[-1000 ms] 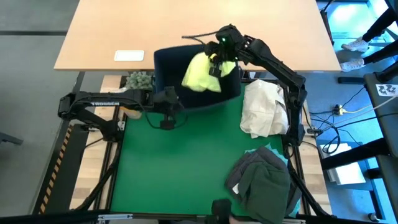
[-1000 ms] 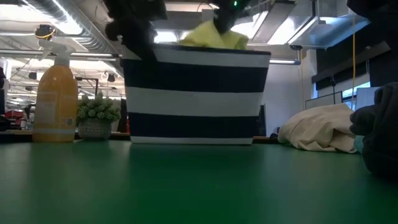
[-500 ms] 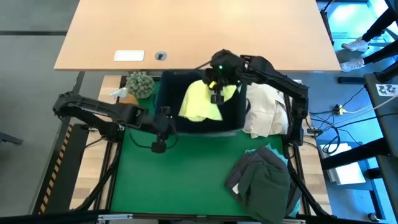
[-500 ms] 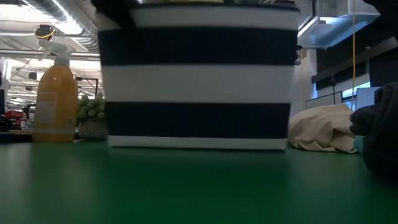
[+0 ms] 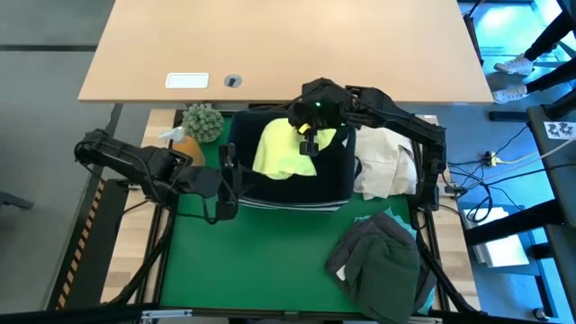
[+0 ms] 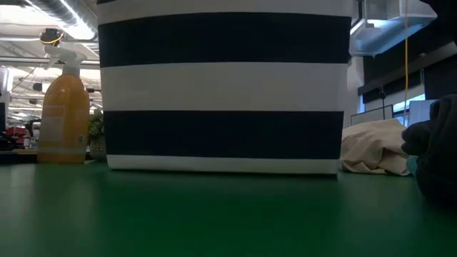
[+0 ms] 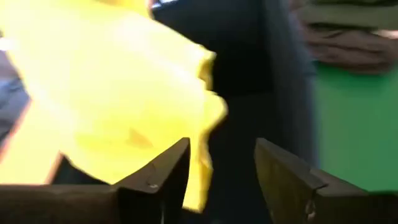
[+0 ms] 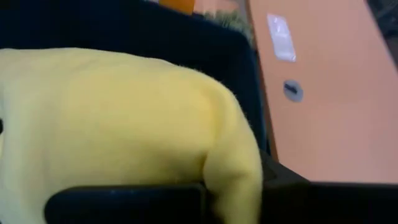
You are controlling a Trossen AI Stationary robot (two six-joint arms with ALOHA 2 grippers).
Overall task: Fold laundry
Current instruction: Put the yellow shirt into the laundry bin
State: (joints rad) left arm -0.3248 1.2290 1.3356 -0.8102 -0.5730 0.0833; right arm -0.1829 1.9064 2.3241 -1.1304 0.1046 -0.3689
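Green surface [image 5: 243, 261] fills the work area, with a tan desk [image 5: 288, 45] beyond its far edge. Navy fabric bin [image 5: 337, 175] with striped base sits at far-centre of the green surface; in the low view its navy and white stripes [image 6: 221, 86] take up most of the frame. Bright yellow-green shirt [image 5: 279, 151] is inside the bin and bulges above the rim; it also shows in the left wrist view [image 7: 106, 93] and right wrist view [image 8: 124, 118]. Cream-beige cloth bundle [image 5: 387, 162] lies just right of the bin, touching its side. Pile of dark garments [image 5: 382, 261], olive-black on top with grey under and a turquoise edge showing, sits at the near right of the surface, apart from the bin.

Left gripper [image 7: 217, 180] is at the bin's left rim, fingers [image 7: 155, 177] spread with a clear gap, nothing between them; the shirt's edge hangs just ahead of them. Right gripper [image 5: 308, 135] reaches in from the far right over the bin, fingers pressed together and pinching the shirt at its far upper part.

Orange spray bottle [image 6: 64, 107] stands at the far left, with a small green plant [image 5: 202, 120] just beside it, left of the bin. White card [image 5: 187, 81] and a small round disc [image 5: 233, 81] lie on the tan desk.
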